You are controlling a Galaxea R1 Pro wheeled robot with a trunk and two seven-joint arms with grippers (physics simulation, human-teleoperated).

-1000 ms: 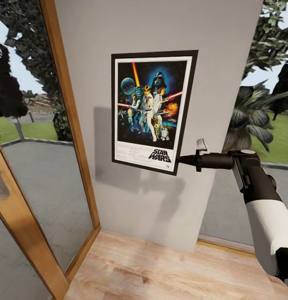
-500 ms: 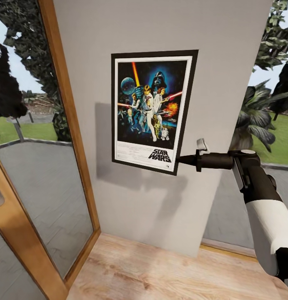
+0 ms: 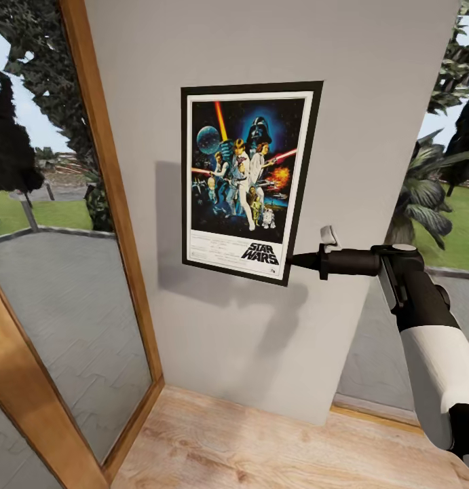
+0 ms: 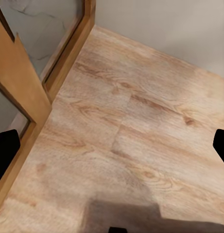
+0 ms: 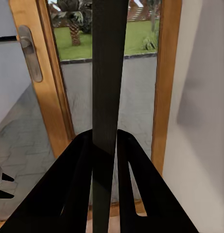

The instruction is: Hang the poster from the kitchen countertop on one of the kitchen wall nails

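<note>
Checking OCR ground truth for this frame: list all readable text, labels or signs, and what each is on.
"STAR WARS": logo at the bottom of the poster, held at its lower right edge by the right gripper in front of the grey wall.
Small credit lines in the poster's white strip left of the logo: too small to read.
No text on the wooden door frame, the door handle or the wood floor.

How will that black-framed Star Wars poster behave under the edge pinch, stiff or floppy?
Probably stiff: the black-framed Star Wars poster stays flat though the right gripper pinches only its lower corner. Likely light, since one pinch carries it. The thin edge between the fingers could pivot or slip.
</note>
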